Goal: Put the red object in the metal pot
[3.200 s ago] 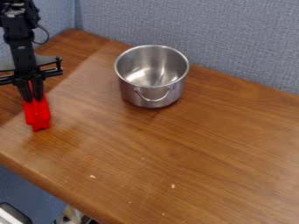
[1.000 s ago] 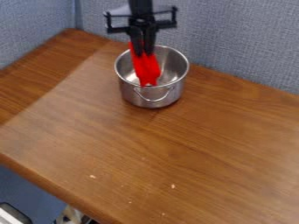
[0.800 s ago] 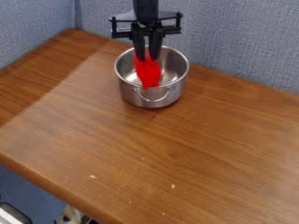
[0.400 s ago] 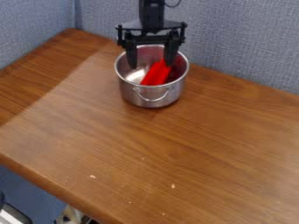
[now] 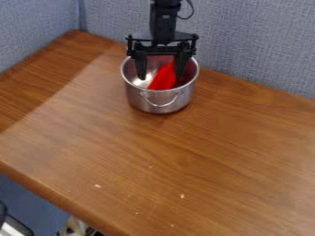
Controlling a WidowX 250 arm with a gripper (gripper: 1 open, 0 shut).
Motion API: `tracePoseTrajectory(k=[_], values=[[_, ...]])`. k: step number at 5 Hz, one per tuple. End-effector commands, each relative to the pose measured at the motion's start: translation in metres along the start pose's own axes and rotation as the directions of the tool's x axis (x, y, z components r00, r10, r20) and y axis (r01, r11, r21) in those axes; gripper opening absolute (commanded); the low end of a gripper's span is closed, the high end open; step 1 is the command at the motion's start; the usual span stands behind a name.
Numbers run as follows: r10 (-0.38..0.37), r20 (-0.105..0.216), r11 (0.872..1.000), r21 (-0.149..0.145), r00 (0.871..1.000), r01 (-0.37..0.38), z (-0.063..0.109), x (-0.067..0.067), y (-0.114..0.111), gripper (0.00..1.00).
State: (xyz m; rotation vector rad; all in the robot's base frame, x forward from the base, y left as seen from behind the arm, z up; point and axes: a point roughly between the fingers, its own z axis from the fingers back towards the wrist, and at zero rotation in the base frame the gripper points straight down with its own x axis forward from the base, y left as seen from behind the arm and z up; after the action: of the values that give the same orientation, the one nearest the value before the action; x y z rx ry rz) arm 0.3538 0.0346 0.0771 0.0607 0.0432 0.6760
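Observation:
The metal pot [image 5: 151,98] stands on the wooden table toward the back, shiny with a small handle on its near side. Inside it lies the red object [image 5: 165,76], leaning against the right inner wall. My gripper [image 5: 163,66] hangs straight down over the pot with its black fingers spread wide, one on each side of the red object and not touching it. The fingertips dip just inside the rim.
The wooden table [image 5: 135,157] stretches out in front of the pot, its near edge running along the lower left. A blue-grey fabric wall [image 5: 246,37] rises right behind the pot and the arm.
The gripper opened over the pot and let go of the red object, which dropped from upright between the fingers to leaning inside the pot. The gripper shifted slightly right and lower.

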Motion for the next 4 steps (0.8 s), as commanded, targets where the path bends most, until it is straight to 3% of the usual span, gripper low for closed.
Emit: tracePoseTrajectory(k=[1, 4], values=[[0.01, 0.046, 0.999, -0.035, 0.999, -0.008, 0.023, 0.005, -0.001, 1.0], [0.038, 0.046, 0.995, -0.093, 0.998, -0.034, 0.047, 0.008, 0.015, 1.0]])
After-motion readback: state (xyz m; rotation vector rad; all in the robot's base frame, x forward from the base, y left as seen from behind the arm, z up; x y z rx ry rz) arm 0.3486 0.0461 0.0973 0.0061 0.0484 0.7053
